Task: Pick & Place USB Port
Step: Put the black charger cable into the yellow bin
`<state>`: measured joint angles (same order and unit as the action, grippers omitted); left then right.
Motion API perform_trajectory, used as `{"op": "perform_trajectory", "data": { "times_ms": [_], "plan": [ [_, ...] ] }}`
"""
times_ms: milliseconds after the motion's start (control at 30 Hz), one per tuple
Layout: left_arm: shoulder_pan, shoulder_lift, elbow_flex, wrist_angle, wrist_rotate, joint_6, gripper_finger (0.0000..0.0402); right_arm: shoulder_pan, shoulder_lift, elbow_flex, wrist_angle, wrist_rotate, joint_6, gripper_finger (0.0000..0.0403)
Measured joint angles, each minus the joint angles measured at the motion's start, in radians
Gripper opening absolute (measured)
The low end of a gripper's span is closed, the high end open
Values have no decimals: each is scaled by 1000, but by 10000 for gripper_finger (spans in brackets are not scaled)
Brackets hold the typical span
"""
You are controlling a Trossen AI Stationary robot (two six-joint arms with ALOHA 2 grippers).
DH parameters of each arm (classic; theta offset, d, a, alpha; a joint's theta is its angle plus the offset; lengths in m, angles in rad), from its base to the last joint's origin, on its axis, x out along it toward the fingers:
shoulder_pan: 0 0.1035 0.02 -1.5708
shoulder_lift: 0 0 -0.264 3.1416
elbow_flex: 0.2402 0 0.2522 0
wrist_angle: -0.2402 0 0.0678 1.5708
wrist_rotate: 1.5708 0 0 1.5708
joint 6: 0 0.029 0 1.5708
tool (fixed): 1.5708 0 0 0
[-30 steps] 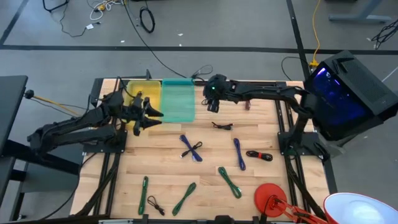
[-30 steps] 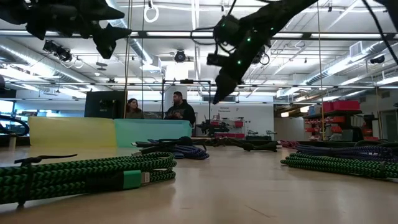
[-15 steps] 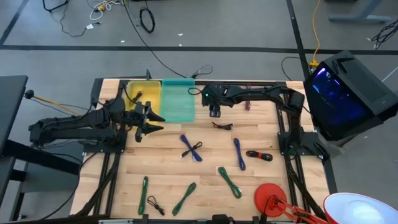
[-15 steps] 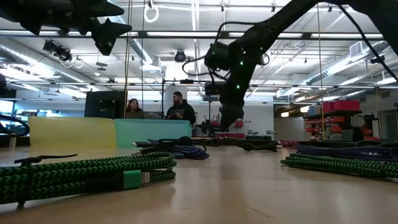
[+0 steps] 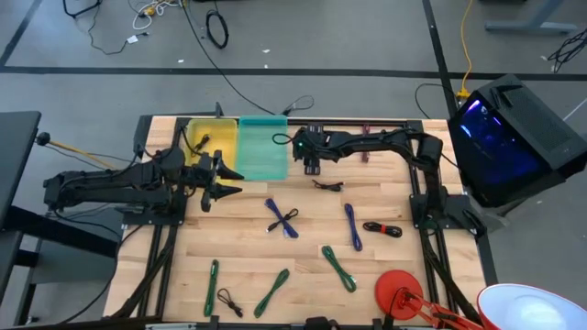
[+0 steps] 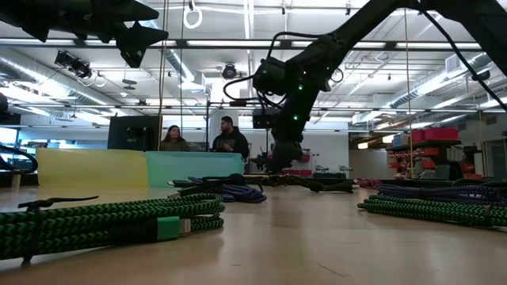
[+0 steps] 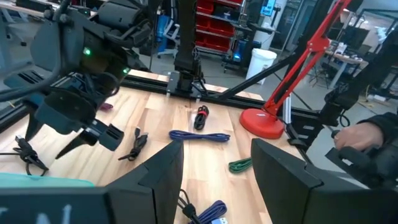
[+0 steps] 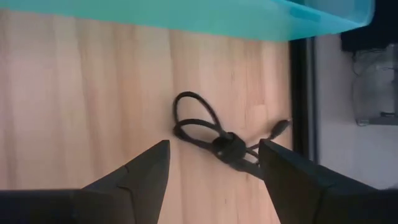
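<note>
Right tool (image 5: 311,169) spread empty over bare bench (image 5: 385,275) beside teal bin (image 5: 261,147) edge, black cable (image 8: 214,138) below, left tool (image 5: 220,176) open, empty.

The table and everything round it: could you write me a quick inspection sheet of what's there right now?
Surface: wooden table, mostly bare.
Job's things: yellow bin and teal bin at the far edge; black cable beside the teal bin.
Clutter: red lamp at the near right corner.
Grippers: right gripper open above the black cable; left gripper open, waiting beside the yellow bin.
Cables: blue cable, green cable, more scattered.
Surroundings: two people behind the table.
</note>
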<state>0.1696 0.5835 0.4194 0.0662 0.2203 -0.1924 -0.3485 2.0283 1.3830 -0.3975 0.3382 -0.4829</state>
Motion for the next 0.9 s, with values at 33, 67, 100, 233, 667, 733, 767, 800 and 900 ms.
{"op": "perform_trajectory", "data": {
  "times_ms": [33, 67, 100, 233, 667, 733, 767, 800, 900],
  "plan": [
    [0, 0, 0, 0, 0, 1, 193, 0, 0, 0, -7, -10, -1, 246],
    [-1, 0, 0, 0, 0, 2, 193, 0, 0, 0, -12, -10, -4, 246],
    [-1, 0, 0, 0, 0, 3, 193, 1, 0, 0, -11, -6, -7, 246],
    [-1, 0, 0, 0, -3, 8, 193, 1, 0, 0, 9, -17, -1, 246],
    [-4, 0, -1, -6, -3, 6, 193, -2, 55, -1, 77, 9, 1, 246],
    [-4, 0, -1, -8, -3, 6, 193, -2, 53, 0, 76, 2, 4, 246],
    [-5, 0, -1, -9, -3, 6, 193, -2, 53, 0, 72, 3, 7, 246],
    [-5, 0, -1, -12, -3, 6, 193, -2, 53, 0, 69, 5, 8, 246],
    [-5, 0, -1, -13, -3, 6, 193, -2, 53, 0, 48, 12, 11, 246]
  ]
}}
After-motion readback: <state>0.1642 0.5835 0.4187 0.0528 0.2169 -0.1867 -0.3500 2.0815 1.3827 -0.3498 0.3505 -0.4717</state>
